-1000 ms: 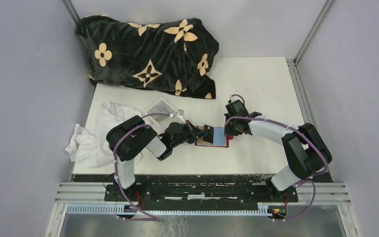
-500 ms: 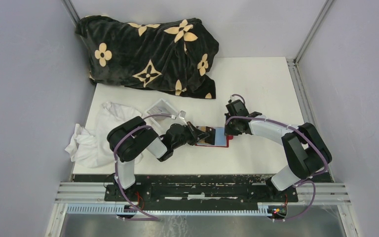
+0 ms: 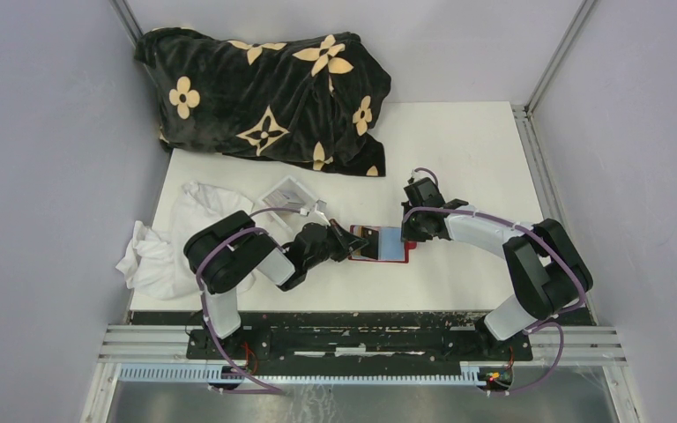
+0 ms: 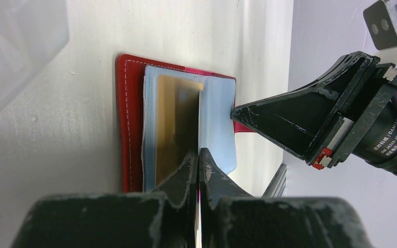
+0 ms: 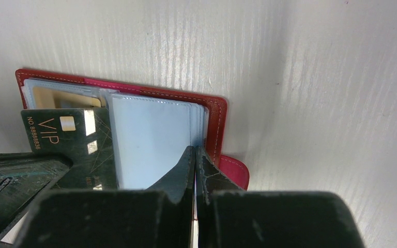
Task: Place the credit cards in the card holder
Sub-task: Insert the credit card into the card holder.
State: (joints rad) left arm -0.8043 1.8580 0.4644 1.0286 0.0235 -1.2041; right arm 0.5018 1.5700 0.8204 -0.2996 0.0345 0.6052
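- Lying open near the middle of a white table (image 3: 476,159) walled in by plain grey panels (image 3: 44,132), the red card holder (image 4: 129,129) sits between the two grippers, its pale blue plastic sleeves (image 5: 150,139) facing up.
- A black blanket (image 3: 264,88) patterned with cream flowers is heaped at the far left corner. A crumpled white cloth (image 3: 163,247) hangs over the left edge, and a clear box (image 3: 289,191) lies just beyond the left arm (image 3: 229,251).
- The left arm is folded low with its forearm pointing right. The left gripper (image 4: 198,157) is clamped tight on a dark card (image 5: 67,137) marked VIP, holding it over the left half of the holder.
- A gold card (image 4: 170,119) already sits in a sleeve on that left half.
- The right arm (image 3: 511,242) curves in from the right. The right gripper (image 5: 195,153) has its fingers shut on the sleeves' thin right edge, beside the red snap tab.
- Compared with a second ago, the left arm's elbow has swung slightly left and toward the near edge. The held card now reads dark and flatter over the holder. The right arm and the holder have not moved.
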